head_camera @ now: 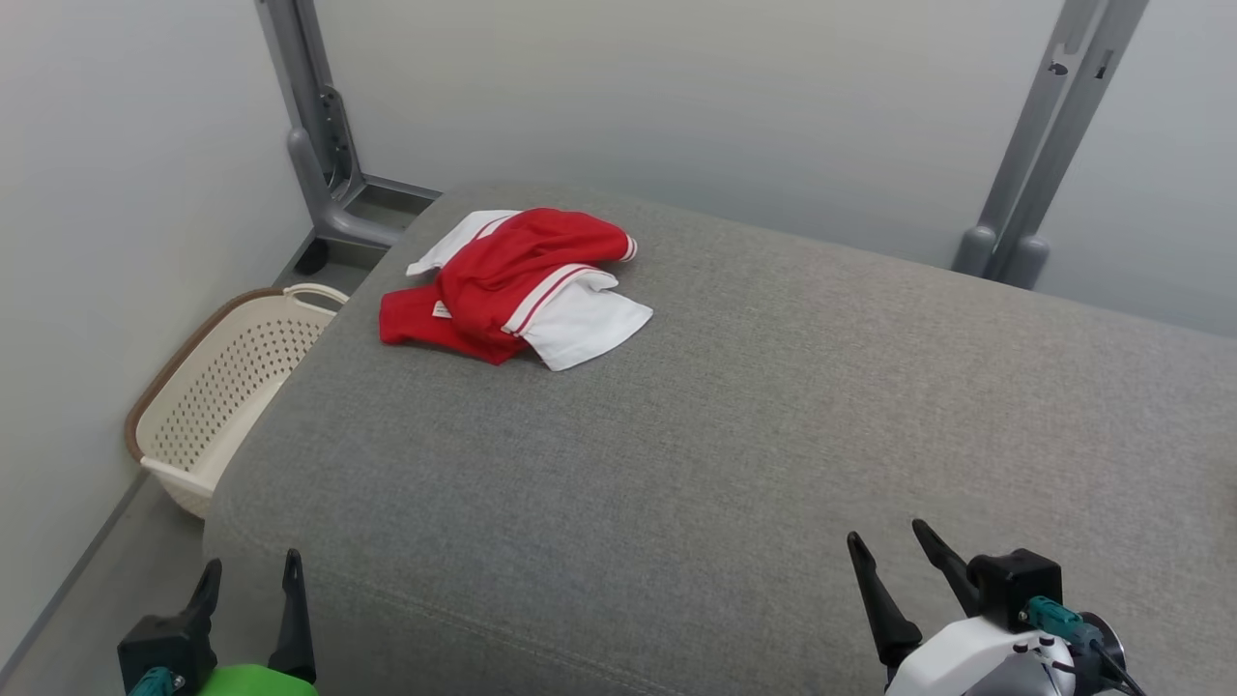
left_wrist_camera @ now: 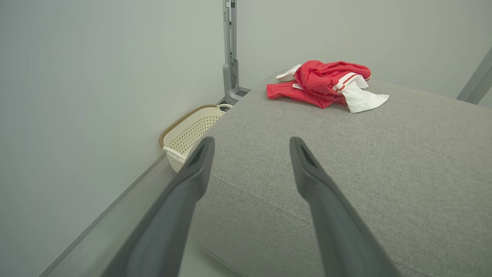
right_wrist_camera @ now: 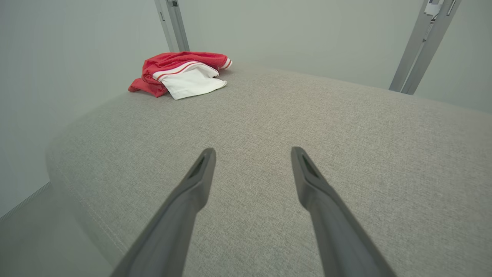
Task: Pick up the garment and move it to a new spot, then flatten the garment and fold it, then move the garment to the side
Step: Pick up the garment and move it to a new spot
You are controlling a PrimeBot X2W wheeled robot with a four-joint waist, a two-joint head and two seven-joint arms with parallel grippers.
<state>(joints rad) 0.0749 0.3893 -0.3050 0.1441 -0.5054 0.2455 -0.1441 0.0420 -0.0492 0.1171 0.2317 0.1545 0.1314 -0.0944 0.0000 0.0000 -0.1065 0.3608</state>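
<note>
A red and white garment (head_camera: 517,285) lies crumpled in a heap at the far left corner of the grey cushioned surface (head_camera: 734,445). The same garment (left_wrist_camera: 326,84) shows far ahead in the left wrist view, and as a small heap (right_wrist_camera: 178,73) at the upper left of the right wrist view. My left gripper (head_camera: 249,568) hangs open at the near left edge of the surface, fingers empty. Low at the near right, my right gripper (head_camera: 894,539) is open and empty too. Both are far from the garment.
A cream perforated laundry basket (head_camera: 227,387) with a brown rim stands on the floor left of the surface, against the wall. Grey metal posts (head_camera: 324,126) rise behind the far left and far right corners. Pale walls close in on the left and back.
</note>
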